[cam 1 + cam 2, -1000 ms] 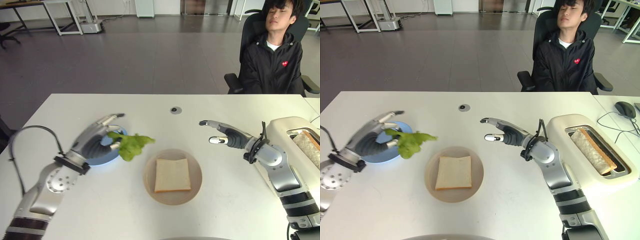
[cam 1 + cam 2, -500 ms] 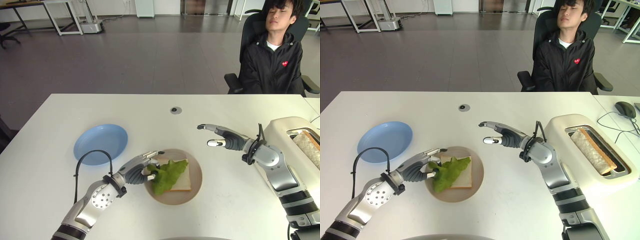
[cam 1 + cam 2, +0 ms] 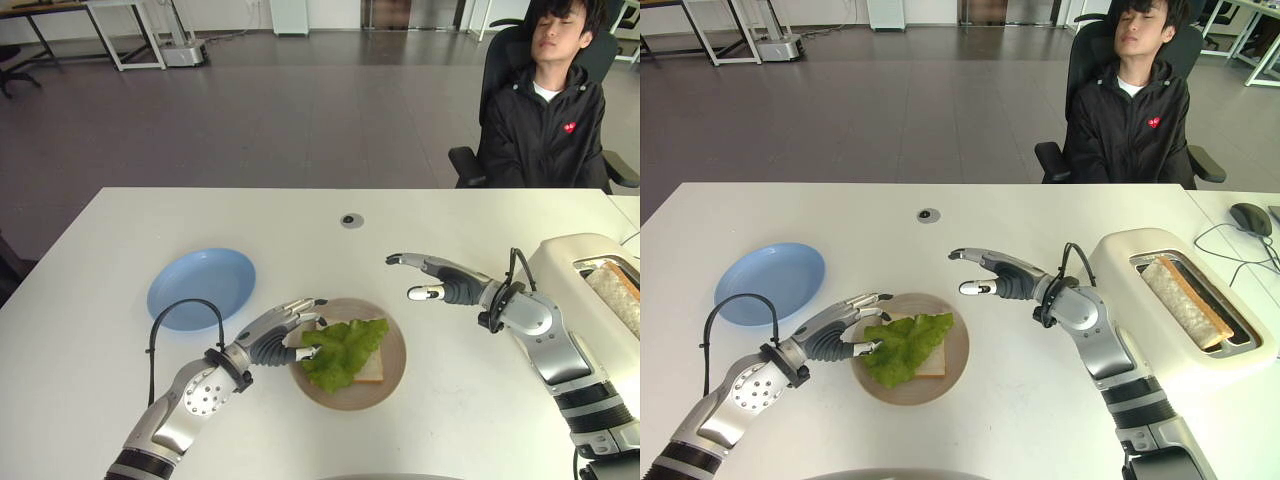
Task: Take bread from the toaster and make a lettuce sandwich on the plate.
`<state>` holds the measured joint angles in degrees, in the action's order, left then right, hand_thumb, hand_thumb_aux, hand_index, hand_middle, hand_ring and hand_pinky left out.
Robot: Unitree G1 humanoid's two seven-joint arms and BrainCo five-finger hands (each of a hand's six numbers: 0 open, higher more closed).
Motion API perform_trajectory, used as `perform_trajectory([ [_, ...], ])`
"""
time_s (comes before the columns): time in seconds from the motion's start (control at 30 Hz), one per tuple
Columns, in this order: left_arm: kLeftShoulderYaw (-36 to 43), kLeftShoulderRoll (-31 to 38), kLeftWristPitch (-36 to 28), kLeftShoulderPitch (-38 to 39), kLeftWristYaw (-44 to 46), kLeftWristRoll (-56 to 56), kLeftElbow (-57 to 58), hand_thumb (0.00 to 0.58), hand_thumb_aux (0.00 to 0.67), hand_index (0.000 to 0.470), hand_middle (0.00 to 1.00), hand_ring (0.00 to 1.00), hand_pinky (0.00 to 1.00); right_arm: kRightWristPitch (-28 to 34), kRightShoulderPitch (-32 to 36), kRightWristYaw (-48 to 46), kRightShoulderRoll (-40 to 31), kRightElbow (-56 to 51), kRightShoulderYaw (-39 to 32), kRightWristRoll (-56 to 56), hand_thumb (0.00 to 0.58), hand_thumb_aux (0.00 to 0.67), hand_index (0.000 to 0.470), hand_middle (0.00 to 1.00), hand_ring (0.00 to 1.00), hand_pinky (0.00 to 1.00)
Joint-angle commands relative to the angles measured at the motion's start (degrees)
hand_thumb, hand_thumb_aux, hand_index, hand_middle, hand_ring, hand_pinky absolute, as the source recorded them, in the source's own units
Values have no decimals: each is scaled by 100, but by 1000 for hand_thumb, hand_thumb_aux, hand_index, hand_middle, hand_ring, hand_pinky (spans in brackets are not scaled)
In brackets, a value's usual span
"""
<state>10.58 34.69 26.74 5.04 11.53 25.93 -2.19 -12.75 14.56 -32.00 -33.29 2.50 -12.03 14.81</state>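
Since a second ago your left arm has carried the ruffled green lettuce leaf [image 3: 343, 350] off the pale blue plate [image 3: 200, 288], and over the last half second it has slid the leaf further right. The leaf now lies spread over the square slice of white bread [image 3: 372, 372] on the round tan plate [image 3: 396, 355], covering most of it, so the filling layer looks to be in place. Your left hand [image 3: 272, 338] sits at the tan plate's left rim, touching the leaf's left edge; you cannot tell whether it still grips the leaf or has let go. Your right hand [image 3: 440, 285] has drifted slightly toward the plate and hovers spread open and empty above the white table [image 3: 120, 240], between the plate and the cream toaster [image 3: 1120, 265]. That probably readies it for the second toasted slice [image 3: 1185, 300] standing in the slot.
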Motion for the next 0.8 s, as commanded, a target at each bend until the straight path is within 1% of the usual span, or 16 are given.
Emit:
perform_trajectory([
  [0.03, -200, 46, -85, 120, 20, -3, -279, 456, 360, 253, 0, 0, 0, -95, -225, -113, -330, 662, 282, -35, 0, 0, 0, 0, 0, 0],
  [0.07, -246, -7, -63, 128, 6, -91, -367, 449, 352, 247, 0, 0, 0, -76, -373, -149, -557, 1102, 637, -98, 0, 0, 0, 0, 0, 0],
  [0.1, -288, -106, -18, 133, -24, -241, -463, 307, 210, 147, 0, 0, 0, -7, -548, -238, -819, 1602, 1152, -272, 0, 0, 0, 0, 0, 0],
  [0.13, -331, -222, 8, 134, -92, -341, -558, 0, 0, 0, 0, 0, 0, 45, -705, -349, -1074, 2020, 1733, -470, 0, 0, 0, 0, 0, 0],
  [0.2, -353, -456, 13, 60, -277, -377, -630, 0, 0, 0, 0, 0, 0, -4, -1002, -538, -1521, 2394, 2972, -689, 0, 0, 0, 0, 0, 0],
  [0.3, -303, -669, 49, -82, -384, -358, -601, 0, 0, 0, 0, 0, 0, -446, -1698, -996, -2038, 2230, 4560, -654, 0, 0, 0, 0, 0, 0],
  [0.37, -317, -713, 68, -145, -390, -356, -572, 0, 0, 0, 0, 0, 0, -747, -2250, -1294, -2247, 2000, 5291, -394, 0, 0, 0, 0, 0, 0],
  [0.43, -327, -743, 92, -194, -388, -370, -526, 0, 0, 0, 0, 0, 0, -821, -2681, -1437, -2363, 1700, 5792, -54, 0, 0, 0, 0, 0, 0],
  [0.5, -330, -743, 126, -248, -439, -254, -461, 0, 0, 0, 0, 0, 0, -741, -3006, -1425, -2421, 1354, 6081, 366, 0, 0, 0, 0, 0, 0],
  [0.57, -369, -719, 176, -343, -531, -107, -345, 0, 0, 0, 0, 0, 0, -525, -3154, -1323, -2461, 1109, 6189, 690, 0, 0, 0, 0, 0, 0],
  [0.73, -618, -700, 247, -422, -723, -130, -297, 0, 0, 0, 0, 0, 0, -107, -3264, -1104, -2451, 927, 5988, 1045, 0, 0, 0, 0, 0, 0],
  [0.77, -664, -688, 253, -399, -757, -113, -315, 0, 0, 0, 0, 0, 0, -45, -3258, -1075, -2469, 872, 5856, 1092, 0, 0, 0, 0, 0, 0],
  [0.8, -704, -665, 256, -376, -799, -56, -323, 0, 0, 0, 0, 0, 0, 0, -3245, -1057, -2478, 847, 5714, 1102, 75, 45, 31, 0, 0, 0],
])
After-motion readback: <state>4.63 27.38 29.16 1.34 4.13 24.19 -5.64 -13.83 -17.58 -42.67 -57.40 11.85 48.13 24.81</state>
